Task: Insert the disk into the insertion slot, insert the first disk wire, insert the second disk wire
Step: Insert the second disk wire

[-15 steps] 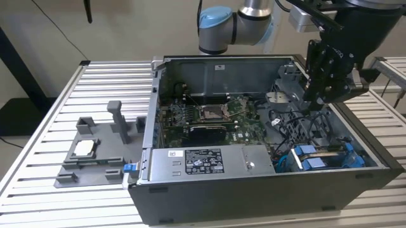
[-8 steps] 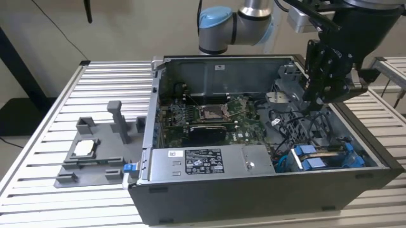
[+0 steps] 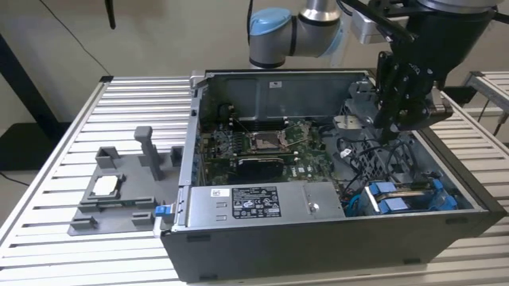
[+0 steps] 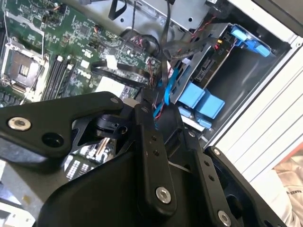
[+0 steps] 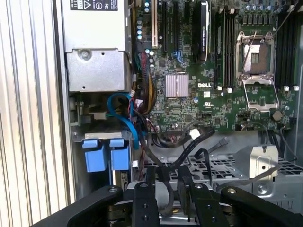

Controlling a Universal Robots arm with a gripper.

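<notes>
Disk in blue carrier, seated in insertion slot of computer case; gripper open, black wire nearby; first-wire step judged in hand, next calling for square plug alignment.

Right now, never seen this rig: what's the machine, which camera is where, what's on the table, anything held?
The machine is one robot arm. Its gripper is the black claw at the end, reaching down into an open computer case.

The exterior view comes from a camera off the arm. Both wrist views come from cameras riding on the arm near the gripper, looking into the case.

On the slatted table stand the case and, at the exterior view's left, a grey fixture tray.

Inside the case are the motherboard, a grey power-supply box and the insertion slot with blue tabs.

The gripper hangs among black cables. It is open and grips none.
</notes>
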